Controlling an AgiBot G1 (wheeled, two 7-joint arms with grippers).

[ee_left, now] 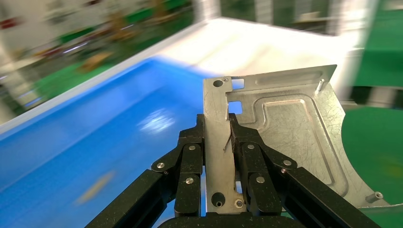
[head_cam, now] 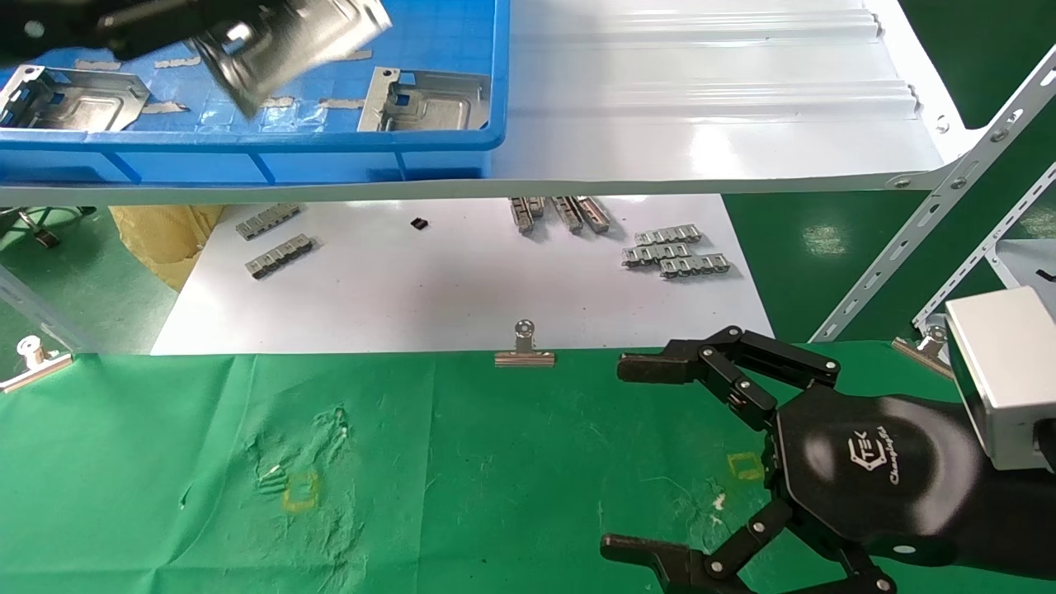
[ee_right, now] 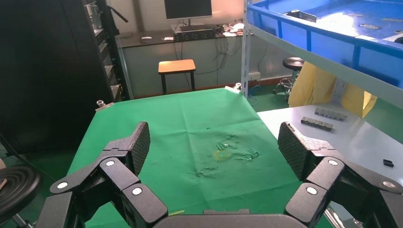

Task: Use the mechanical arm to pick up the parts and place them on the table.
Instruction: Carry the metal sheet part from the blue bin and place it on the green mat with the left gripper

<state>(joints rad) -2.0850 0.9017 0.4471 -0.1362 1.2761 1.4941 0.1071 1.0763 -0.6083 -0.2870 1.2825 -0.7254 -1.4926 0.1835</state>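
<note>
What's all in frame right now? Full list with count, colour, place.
parts: 3 seen, silver; one held above the bin, two lying in the bin
bin: 1, blue, on the white shelf
shelf: 1, white glossy, upper area
white board: 1, under the shelf, behind the table
notched strips: several, grey, in groups on the white board
small black piece: 1, on the white board
binder clips: 3 seen, silver, along the cloth's far edge
table: 1, green cloth with yellow square outlines
left gripper: black, jaws shut on a part's flange, over the bin
right gripper: black, jaws open, over the table
</note>
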